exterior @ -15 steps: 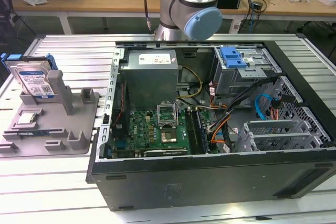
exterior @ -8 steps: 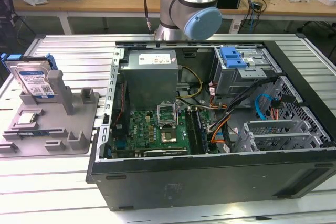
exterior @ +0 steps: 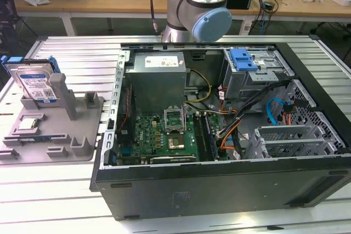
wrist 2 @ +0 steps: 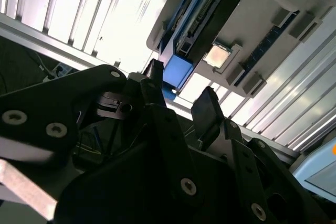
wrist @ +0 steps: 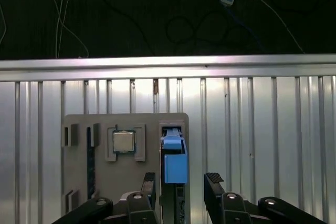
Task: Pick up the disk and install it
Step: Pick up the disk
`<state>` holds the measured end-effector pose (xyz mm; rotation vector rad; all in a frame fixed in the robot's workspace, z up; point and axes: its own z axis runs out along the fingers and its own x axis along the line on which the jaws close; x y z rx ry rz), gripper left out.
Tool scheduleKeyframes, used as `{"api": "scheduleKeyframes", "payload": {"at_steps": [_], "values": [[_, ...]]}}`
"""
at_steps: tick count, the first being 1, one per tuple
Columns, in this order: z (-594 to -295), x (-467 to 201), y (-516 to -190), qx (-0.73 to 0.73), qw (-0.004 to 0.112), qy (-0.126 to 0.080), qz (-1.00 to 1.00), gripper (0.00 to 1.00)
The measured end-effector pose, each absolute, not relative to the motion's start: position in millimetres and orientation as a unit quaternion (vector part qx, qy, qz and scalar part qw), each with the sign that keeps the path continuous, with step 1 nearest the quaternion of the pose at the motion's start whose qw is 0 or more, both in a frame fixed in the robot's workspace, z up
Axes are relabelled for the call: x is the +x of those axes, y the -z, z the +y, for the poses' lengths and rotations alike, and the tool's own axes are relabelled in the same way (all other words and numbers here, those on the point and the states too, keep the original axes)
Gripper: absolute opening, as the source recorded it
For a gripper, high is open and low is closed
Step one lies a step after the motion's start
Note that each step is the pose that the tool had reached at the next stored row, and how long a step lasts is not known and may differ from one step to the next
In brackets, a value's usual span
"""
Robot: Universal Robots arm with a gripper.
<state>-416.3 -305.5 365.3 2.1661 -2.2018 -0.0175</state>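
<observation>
Disk (exterior: 37, 83) stands on edge in a slot of the grey holder fixture (exterior: 82, 130), at the exterior view's left, on the ribbed metal surface (exterior: 71, 47) beside the open computer case (exterior: 219, 184). Its white-and-blue label faces outward and carries barcodes; the print is too small to read. Blue carrier frame runs round its edges. Square silver processor chip (exterior: 27, 125) lies flat in a recess of the same fixture, near the disk. Arm (exterior: 200, 9): grey-and-blue joint shows behind the case. Both wrist views look down on the fixture. Jaws spread, pinching nothing; in the first wrist view the black fingertips (wrist: 212, 181) sit either side of the disk's blue top edge, apart from it. Case holds a green motherboard (exterior: 159, 135), a grey power supply (exterior: 156, 75) and a drive cage with a light-blue latch tab (exterior: 243, 58).
</observation>
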Motion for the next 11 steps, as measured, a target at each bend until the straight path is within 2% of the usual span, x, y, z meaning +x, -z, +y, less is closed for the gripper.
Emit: {"api": "scheduleKeyframes", "payload": {"at_steps": [11], "values": [[-306, -417, -352, 0.701, 0.026, 0.006, -0.713, 0.49]]}}
